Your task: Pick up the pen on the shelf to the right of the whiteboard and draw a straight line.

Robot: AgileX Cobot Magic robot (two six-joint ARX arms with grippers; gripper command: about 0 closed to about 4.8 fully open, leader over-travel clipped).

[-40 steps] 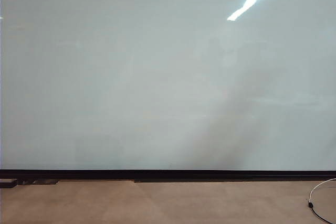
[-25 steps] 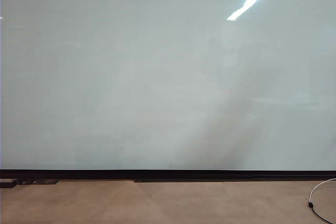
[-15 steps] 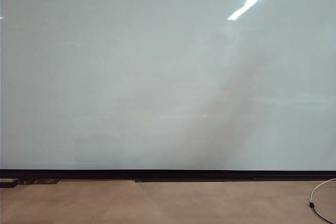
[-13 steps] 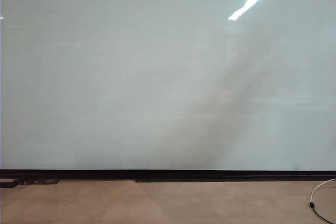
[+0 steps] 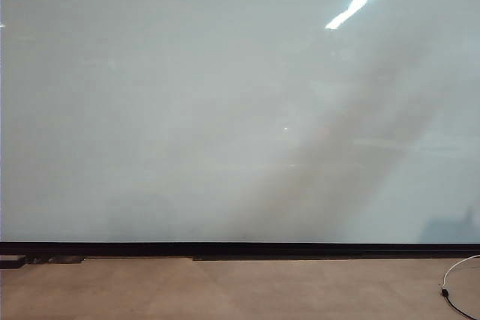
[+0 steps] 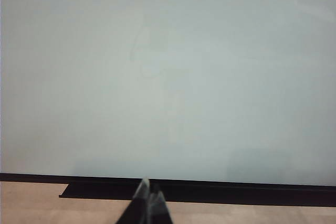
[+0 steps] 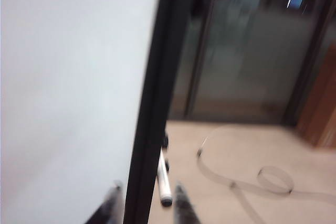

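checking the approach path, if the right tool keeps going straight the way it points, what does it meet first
Probably the pen: it lies just ahead between the right tool's open fingertips, beside the whiteboard's black edge. The picture is blurred, so depth is uncertain.

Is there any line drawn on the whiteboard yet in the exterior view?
No, the whiteboard shows only glare and a soft shadow, with no black stroke on its surface.
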